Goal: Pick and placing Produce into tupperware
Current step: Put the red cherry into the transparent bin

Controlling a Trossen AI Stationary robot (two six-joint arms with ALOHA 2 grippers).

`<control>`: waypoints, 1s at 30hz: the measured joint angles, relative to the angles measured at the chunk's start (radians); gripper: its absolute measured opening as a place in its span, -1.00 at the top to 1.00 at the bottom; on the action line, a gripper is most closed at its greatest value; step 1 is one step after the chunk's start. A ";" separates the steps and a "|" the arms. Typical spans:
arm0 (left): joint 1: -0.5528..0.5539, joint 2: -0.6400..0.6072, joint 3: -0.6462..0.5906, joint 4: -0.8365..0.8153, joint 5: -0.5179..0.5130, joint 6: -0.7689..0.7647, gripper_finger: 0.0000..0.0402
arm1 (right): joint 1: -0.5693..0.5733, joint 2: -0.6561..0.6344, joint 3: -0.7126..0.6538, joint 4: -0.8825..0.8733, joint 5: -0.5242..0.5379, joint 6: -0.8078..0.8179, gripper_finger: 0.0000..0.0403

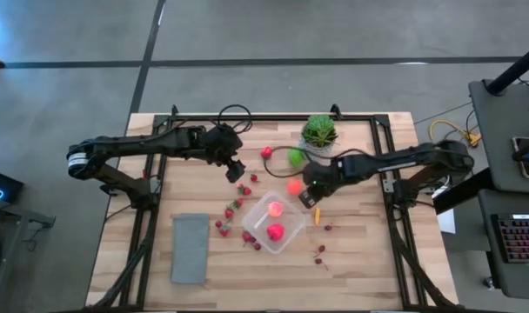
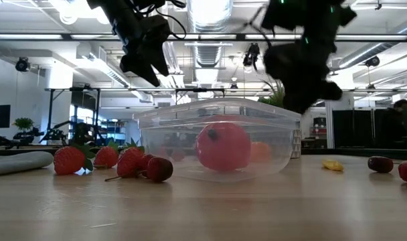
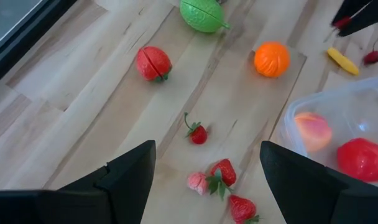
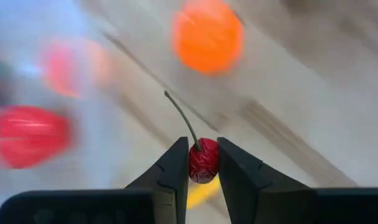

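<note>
- A small red cherry with a thin stem is pinched between the two dark fingers of the right gripper, whose jaws are nearly shut on it.
- In the high view the right gripper sits just beside the tupperware's right corner, above the table.
- The tupperware, a clear box with rounded corners, stands near the middle of the wooden table; inside it lie a pink-orange piece and a larger red piece.
- An orange ball lies just beyond the box, near the right gripper; a bright green piece and a red strawberry half lie farther back.
- A small yellow piece lies to the right of the box, with dark red cherries scattered beyond it.
- Strawberries are strewn along the box's left side.
- The left gripper hangs above the table to the left of the box, its fingers spread wide and holding nothing.
- A flat grey cloth lies toward the table's front left.
- A spiky green plant in a white pot stands at the back edge.
</note>
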 joint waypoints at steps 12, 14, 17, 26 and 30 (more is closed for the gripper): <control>-0.008 -0.158 -0.188 -0.001 -0.038 0.047 -0.37 | 0.044 0.096 0.254 0.013 -0.163 -0.064 0.54; -0.007 -0.208 -0.242 0.028 -0.042 0.043 -0.37 | 0.055 0.126 0.268 0.016 -0.202 -0.049 0.54; -0.007 -0.276 -0.327 0.092 -0.043 0.043 -0.37 | 0.059 0.164 0.296 0.026 -0.246 -0.039 0.54; -0.011 -0.369 -0.493 0.167 0.072 -0.017 -0.37 | 0.111 0.260 0.355 0.020 -0.302 -0.019 0.49; -0.026 -0.377 -0.529 0.163 0.144 -0.018 -0.37 | 0.142 0.261 0.357 0.020 -0.261 0.006 0.30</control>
